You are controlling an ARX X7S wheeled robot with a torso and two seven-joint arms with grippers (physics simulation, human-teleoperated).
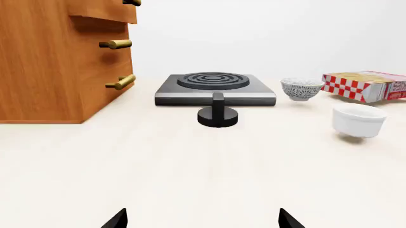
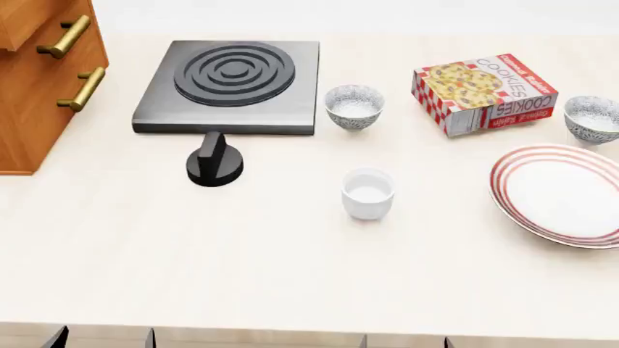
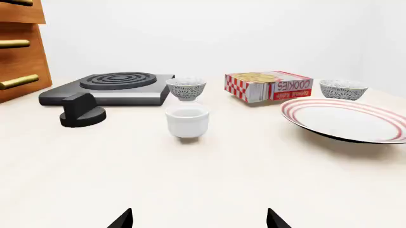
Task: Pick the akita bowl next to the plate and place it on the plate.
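Little of me shows: my left gripper [image 1: 201, 219] is just two black, wedge-shaped fingertips [image 1: 116, 220], pointed and matte. My right gripper [image 3: 198, 219] looks the same, dark angular fingertips [image 3: 276, 220] without markings, screws or cables.

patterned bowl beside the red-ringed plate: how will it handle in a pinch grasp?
The small grey-and-white floral bowl looks rigid and ceramic-like, so probably light but slippery. Its curved wall narrowing to a small foot suggests it may tip if nudged. It stands apart from the red-ringed white plate.

Plate [image 2: 570, 196] and cabinet [image 2: 39, 87] edge-cropped.
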